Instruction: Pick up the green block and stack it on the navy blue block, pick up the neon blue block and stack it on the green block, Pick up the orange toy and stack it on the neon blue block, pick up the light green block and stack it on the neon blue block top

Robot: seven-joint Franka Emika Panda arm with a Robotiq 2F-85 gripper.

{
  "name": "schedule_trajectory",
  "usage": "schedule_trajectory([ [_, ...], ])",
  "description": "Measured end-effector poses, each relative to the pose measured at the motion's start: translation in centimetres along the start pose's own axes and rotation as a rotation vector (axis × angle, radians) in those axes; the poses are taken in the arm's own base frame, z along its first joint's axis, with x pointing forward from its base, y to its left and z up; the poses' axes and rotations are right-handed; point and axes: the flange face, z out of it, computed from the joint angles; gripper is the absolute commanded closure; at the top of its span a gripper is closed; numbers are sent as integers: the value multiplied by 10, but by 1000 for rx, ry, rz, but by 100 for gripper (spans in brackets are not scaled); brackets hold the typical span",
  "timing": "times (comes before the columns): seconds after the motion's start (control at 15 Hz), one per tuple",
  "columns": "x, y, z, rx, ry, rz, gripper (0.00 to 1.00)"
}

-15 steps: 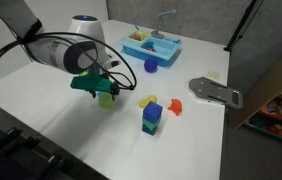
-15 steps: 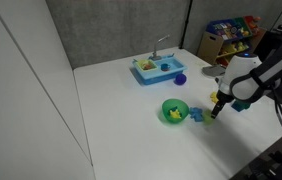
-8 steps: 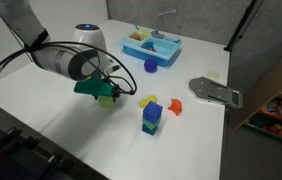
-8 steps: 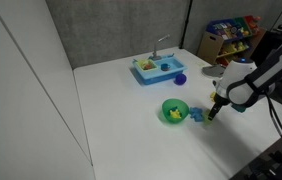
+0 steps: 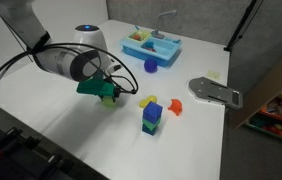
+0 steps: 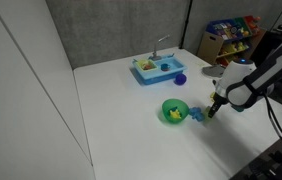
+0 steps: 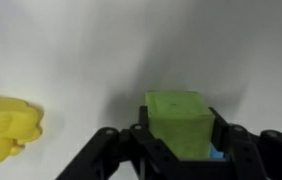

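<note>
In the wrist view the light green block (image 7: 178, 115) sits on the white table between my gripper's (image 7: 181, 138) fingers, which press against both its sides. In an exterior view the gripper (image 5: 107, 94) is low over this block (image 5: 106, 100), left of a stack. That stack has the neon blue block (image 5: 152, 109) on the green block (image 5: 152, 119) on the navy blue block (image 5: 151, 129). The orange toy (image 5: 175, 106) lies on the table just right of the stack.
A green bowl (image 6: 173, 111) stands beside the gripper (image 6: 214, 108), with a light-blue toy (image 6: 194, 116) between them. A yellow toy (image 7: 6, 128) lies left of the block in the wrist view. A blue toy sink (image 5: 151, 45), a purple ball (image 5: 150, 66) and a grey plate (image 5: 213, 92) stand farther off.
The jaws have closed in from wide open onto the light green block. The arm has moved down a little.
</note>
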Motion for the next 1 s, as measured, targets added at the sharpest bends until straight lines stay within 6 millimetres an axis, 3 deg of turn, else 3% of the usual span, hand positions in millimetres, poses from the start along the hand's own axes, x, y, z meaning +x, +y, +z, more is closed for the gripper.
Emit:
schedule_trajectory([
  [0.4, -6, 35, -62, -77, 55, 96, 68],
  [1.0, -40, 107, -168, -142, 86, 304, 68],
])
